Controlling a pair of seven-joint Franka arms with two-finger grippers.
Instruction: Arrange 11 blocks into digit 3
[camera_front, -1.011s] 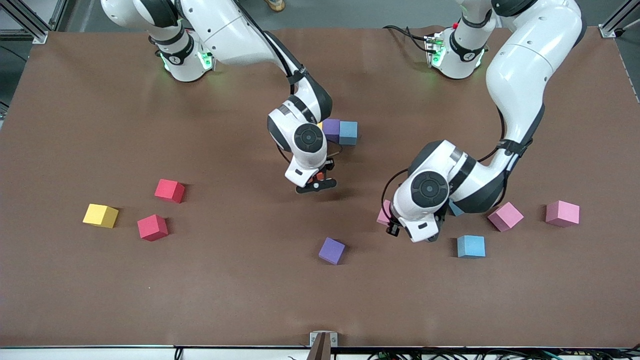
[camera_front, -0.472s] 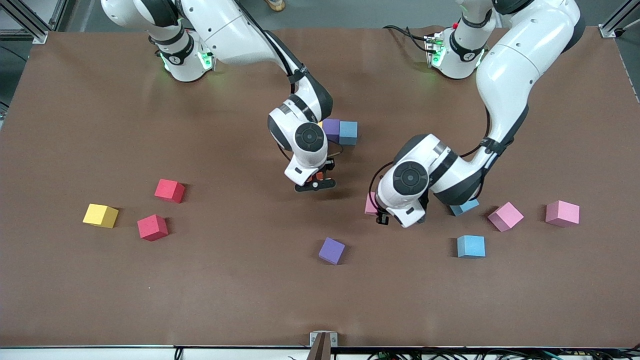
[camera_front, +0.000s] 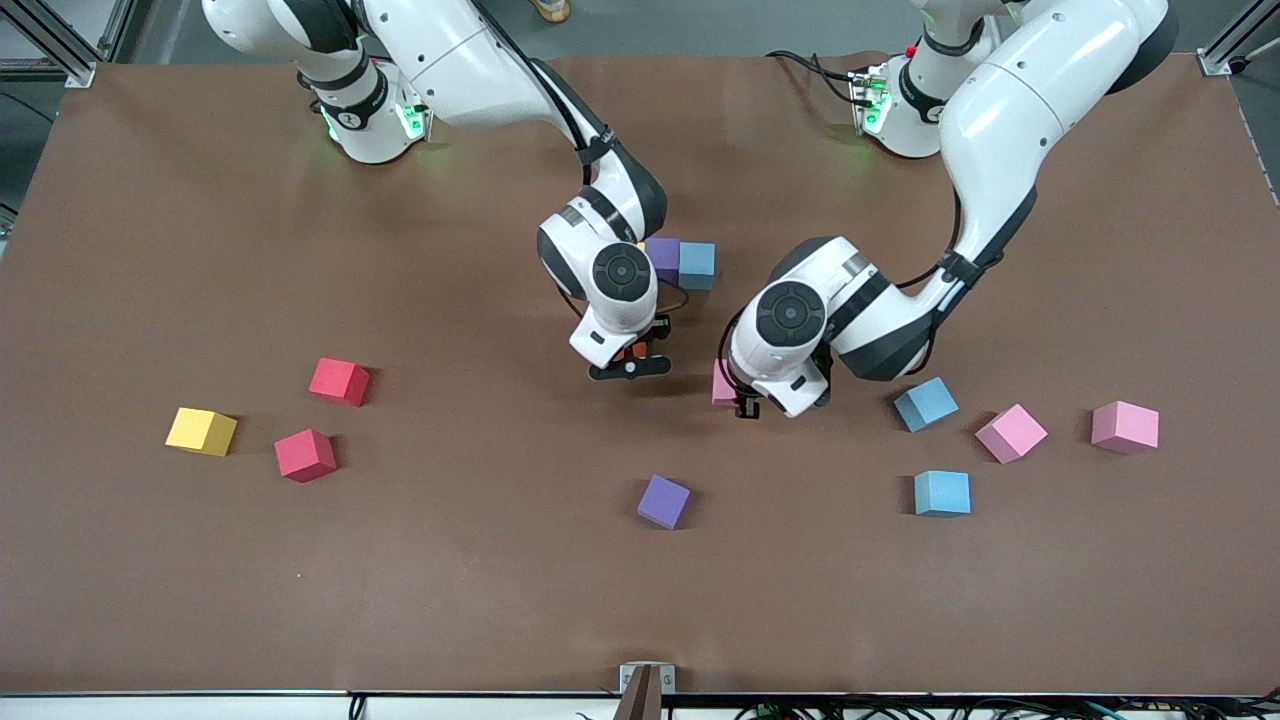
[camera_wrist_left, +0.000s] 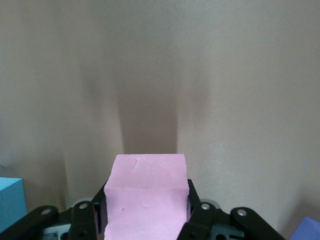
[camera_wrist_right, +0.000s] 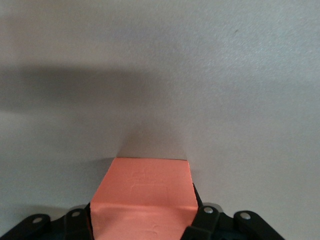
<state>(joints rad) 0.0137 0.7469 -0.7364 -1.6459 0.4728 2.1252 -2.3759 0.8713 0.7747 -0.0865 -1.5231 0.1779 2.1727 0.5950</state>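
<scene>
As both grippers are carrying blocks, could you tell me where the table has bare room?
Free: the brown table nearer the camera than the lone purple block, and between the red blocks and the right gripper. Crowded: around the left gripper and the blue block.

- No readable text, label, brand mark or number shows anywhere in these views.
- The faces of the foam blocks are plain, with no print on them.
- The small marks on the arm bases are too tiny to make out.
- The brown worktop (camera_front: 400, 560) carries no sign or writing.
</scene>
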